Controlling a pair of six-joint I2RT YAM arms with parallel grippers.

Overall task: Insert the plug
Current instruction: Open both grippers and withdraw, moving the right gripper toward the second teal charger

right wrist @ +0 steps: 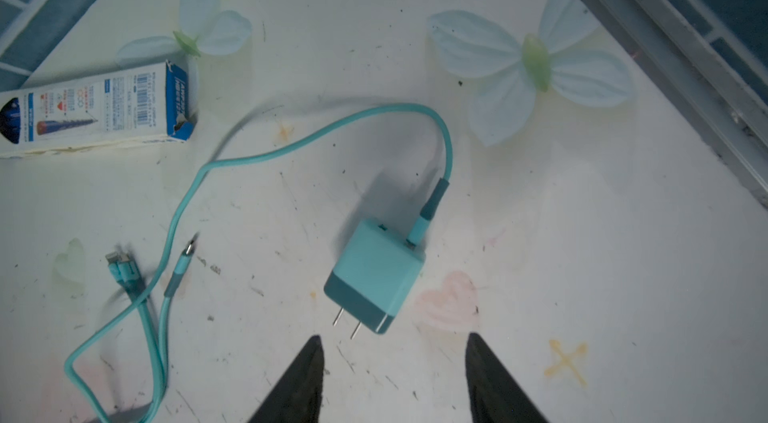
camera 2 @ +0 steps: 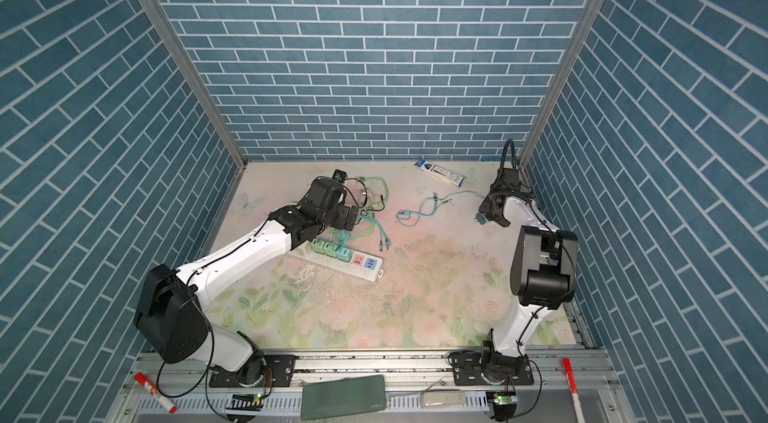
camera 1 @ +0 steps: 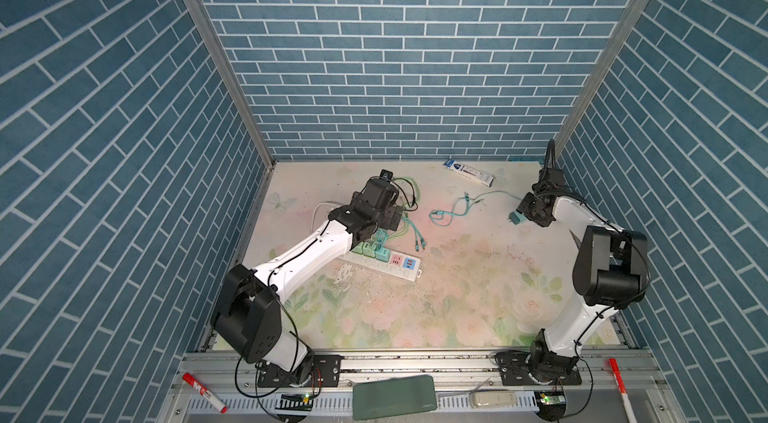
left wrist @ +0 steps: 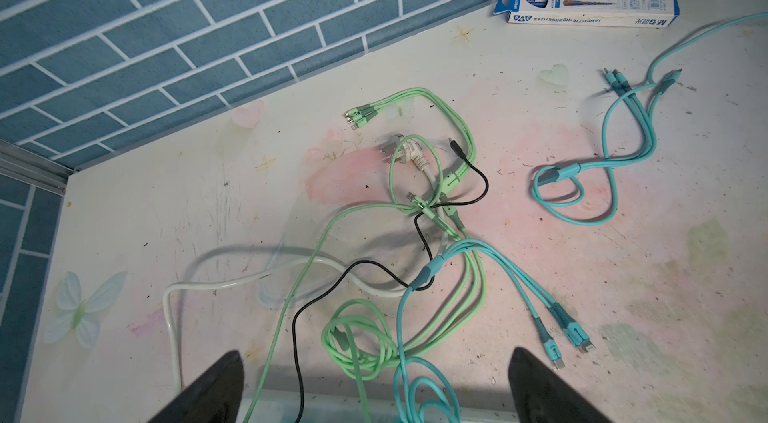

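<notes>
A robot test booth in a lab: brick-print wall panels (camera 1: pixel 415 67) on aluminium posts (camera 1: pixel 218 55) box in a floral worktop (camera 1: pixel 457 296); left arm (camera 1: pixel 307 252) and right arm (camera 1: pixel 606 271) are bolted to a near metal rail (camera 1: pixel 415 362).

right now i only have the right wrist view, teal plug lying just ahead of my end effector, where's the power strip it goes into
Observer: The power strip lies partly under the left arm, well outside your view.
Operator: any free socket on it
Observer: Three chargers fill one end in a row. The pink socket right beside them has nothing in it.
Operator: is the other end effector holding anything
Observer: No, the left end effector is open and holds nothing. It hangs over the cable tangle beside the strip.
</notes>
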